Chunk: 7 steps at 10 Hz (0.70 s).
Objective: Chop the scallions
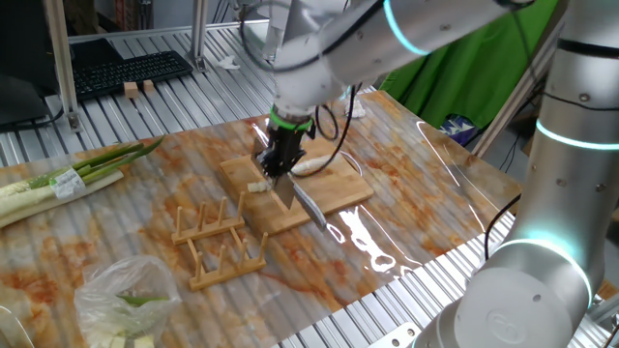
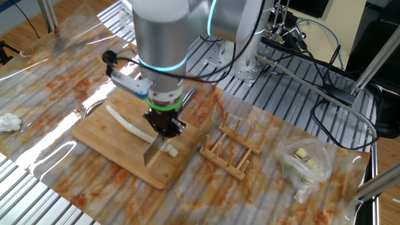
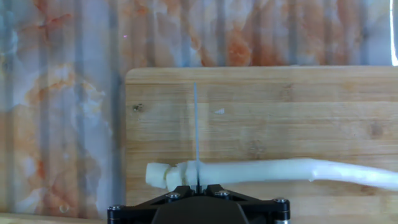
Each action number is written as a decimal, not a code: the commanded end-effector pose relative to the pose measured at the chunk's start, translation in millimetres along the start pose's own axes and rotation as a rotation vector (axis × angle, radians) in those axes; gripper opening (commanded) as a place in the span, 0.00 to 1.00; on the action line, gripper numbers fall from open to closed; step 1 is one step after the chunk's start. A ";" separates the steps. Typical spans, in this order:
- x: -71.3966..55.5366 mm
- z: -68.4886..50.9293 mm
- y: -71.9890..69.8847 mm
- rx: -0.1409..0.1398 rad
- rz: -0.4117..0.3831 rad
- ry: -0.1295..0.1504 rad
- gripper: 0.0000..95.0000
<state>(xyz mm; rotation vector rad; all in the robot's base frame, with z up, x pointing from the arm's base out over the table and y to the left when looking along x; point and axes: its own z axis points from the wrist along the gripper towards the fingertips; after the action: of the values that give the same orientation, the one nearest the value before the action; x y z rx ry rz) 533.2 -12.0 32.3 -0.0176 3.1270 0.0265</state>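
While you look down along hand, note order: table [image 1: 406, 164], cutting board [image 3: 298, 118], scallion [image 3: 261, 171], knife [image 3: 196, 134]. Scallion lies on board near its middle, long axis left-right. Gripper [image 1: 278, 164] directly above, clamped shut on knife. Blade crosses stalk at right angle, near left end; short stub already parted there. Your next cut: likely further right along stalk.

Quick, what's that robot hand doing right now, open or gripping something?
Hand: closed on a knife, its blade down on the scallion on the wooden board.
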 end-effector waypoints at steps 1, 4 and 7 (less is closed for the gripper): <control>-0.9 24.6 2.5 0.034 -0.016 -0.005 0.00; 1.7 12.4 -2.9 0.019 -0.013 0.005 0.00; 9.0 -11.9 -4.9 -0.012 0.001 0.032 0.00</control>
<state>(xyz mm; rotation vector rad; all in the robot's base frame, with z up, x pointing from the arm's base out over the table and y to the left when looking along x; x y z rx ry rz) 526.3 -16.9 33.8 -0.0305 3.1600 0.0277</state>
